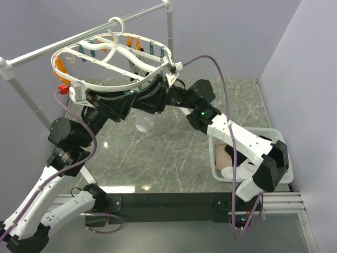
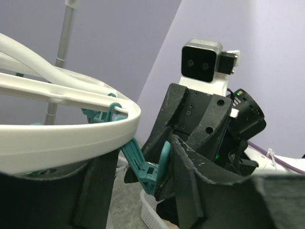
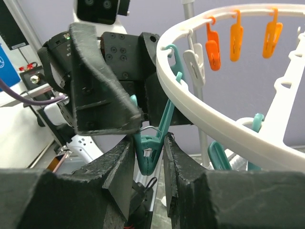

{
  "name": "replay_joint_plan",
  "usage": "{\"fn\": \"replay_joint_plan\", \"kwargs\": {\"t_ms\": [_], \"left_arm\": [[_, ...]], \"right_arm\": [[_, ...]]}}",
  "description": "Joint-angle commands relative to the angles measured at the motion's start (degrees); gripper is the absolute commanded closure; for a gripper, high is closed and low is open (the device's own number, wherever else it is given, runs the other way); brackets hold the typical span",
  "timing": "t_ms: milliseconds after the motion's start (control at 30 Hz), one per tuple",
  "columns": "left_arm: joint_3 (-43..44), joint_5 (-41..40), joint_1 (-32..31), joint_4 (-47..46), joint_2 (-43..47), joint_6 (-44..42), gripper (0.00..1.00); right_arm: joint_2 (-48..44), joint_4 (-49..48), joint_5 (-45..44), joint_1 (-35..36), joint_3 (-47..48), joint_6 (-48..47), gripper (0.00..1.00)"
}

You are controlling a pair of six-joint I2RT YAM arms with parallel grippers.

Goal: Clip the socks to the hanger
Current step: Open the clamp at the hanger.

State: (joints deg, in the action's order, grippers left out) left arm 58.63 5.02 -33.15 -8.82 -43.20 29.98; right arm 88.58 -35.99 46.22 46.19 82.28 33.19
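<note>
The white oval hanger (image 1: 113, 52) hangs from a rail, and both arms reach up under its near rim (image 2: 71, 133) (image 3: 214, 119). A teal clip (image 3: 148, 148) (image 2: 147, 169) dangles from that rim. My right gripper (image 3: 148, 157) is shut on the clip, one finger against each side of its hinge. My left gripper (image 2: 145, 186) straddles the clip's upper handles. One finger touches the curved handle, the other stands just off the long arm. A white sock (image 1: 145, 124) shows under the arms; I cannot tell what holds it. More socks lie in the basket, one pinkish (image 1: 224, 155) and one white (image 1: 245, 169).
The silver rail (image 1: 79, 37) and its upright pole (image 1: 169, 31) carry the hanger. Orange clips (image 3: 236, 36) and a white clip (image 3: 195, 62) hang along the rim. A white lattice basket (image 1: 263, 130) stands on the table at the right. Purple cables loop over both arms.
</note>
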Motion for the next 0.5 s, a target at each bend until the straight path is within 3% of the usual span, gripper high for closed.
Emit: {"fn": "replay_joint_plan", "kwargs": {"t_ms": [0, 100, 467], "left_arm": [[3.33, 1.75, 1.94, -0.15, -1.97, 1.92, 0.49], [2.46, 6.91, 5.01, -2.25, -2.15, 4.12, 0.52], [1.75, 23.18, 13.28, -6.47, -3.47, 7.73, 0.47]], "right_arm": [[-1.30, -1.55, 3.09, 0.12, 3.06, 0.91, 0.71], [-1.12, -1.71, 3.79, 0.04, 3.32, 1.17, 0.71], [0.54, -2.95, 5.29, -0.49, 4.64, 2.84, 0.71]]}}
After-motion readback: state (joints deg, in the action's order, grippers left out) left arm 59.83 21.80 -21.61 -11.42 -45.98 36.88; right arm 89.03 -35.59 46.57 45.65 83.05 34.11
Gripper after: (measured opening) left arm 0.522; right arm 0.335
